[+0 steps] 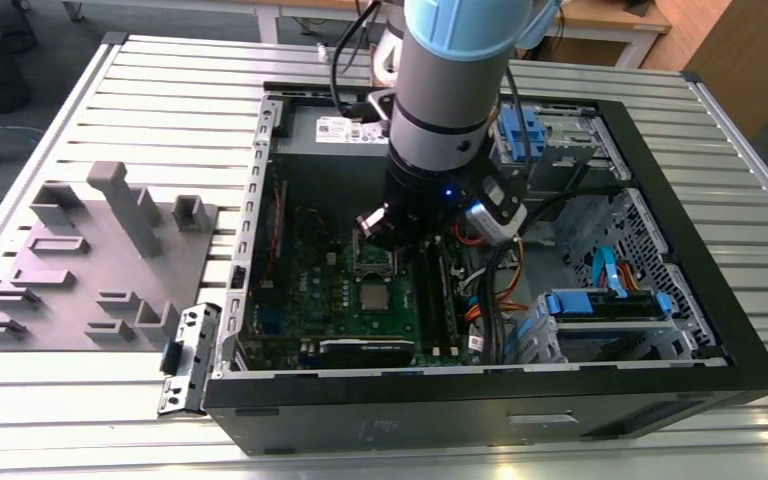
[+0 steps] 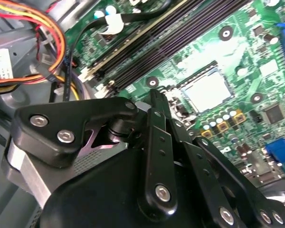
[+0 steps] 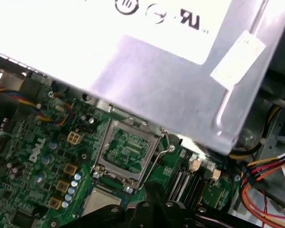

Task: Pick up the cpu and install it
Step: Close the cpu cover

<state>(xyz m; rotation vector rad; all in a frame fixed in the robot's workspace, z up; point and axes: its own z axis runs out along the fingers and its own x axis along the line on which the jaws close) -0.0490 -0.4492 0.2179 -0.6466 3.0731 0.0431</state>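
Cpu [image 2: 206,90] lies in its socket [image 2: 194,74] inside the case [image 1: 491,410]; end effector [image 1: 391,235] state unclear

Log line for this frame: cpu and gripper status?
cpu: flat on motherboard beside metal socket frame | gripper: hovering over motherboard, not holding cpu
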